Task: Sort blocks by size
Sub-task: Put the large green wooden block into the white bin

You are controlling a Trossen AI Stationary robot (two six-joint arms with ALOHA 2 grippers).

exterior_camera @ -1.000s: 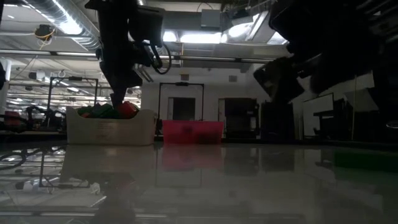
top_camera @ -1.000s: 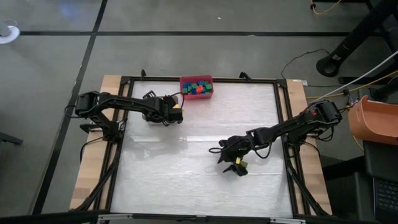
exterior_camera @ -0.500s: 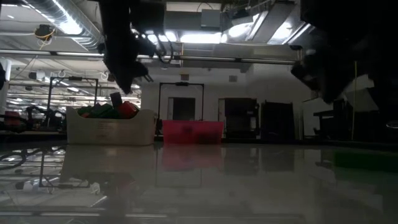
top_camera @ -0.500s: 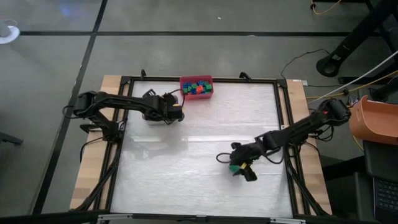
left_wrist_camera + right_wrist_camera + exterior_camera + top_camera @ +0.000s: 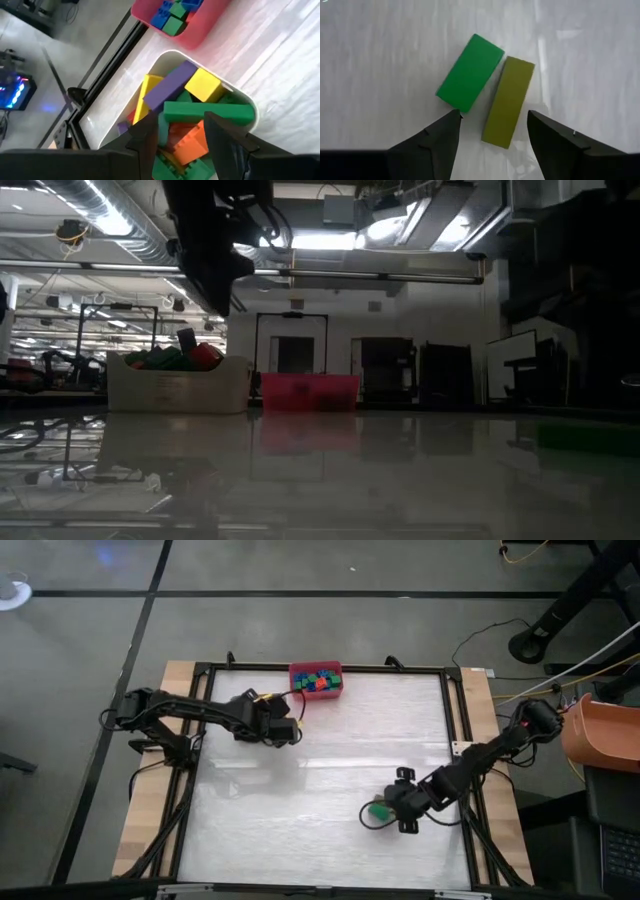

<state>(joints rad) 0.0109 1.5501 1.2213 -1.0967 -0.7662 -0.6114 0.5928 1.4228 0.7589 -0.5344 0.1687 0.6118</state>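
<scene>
The right gripper [image 5: 490, 131] hangs spread right over a green block [image 5: 470, 72] and an olive-yellow block [image 5: 508, 101] lying side by side on the table [image 5: 330, 730], probably lining up a pick. The left gripper [image 5: 180, 137] is spread too, above the white bin [image 5: 150, 75] heaped with blocks [image 5: 200, 112]; the red bin [image 5: 315, 681] sits behind it. No readable writing anywhere.

Red bin [image 5: 316, 680] at table's [image 5: 320, 830] far edge; white bin [image 5: 150, 90] just beside it. Orange tub [image 5: 598, 735] off my right.

no readable text, labels or numbers
</scene>
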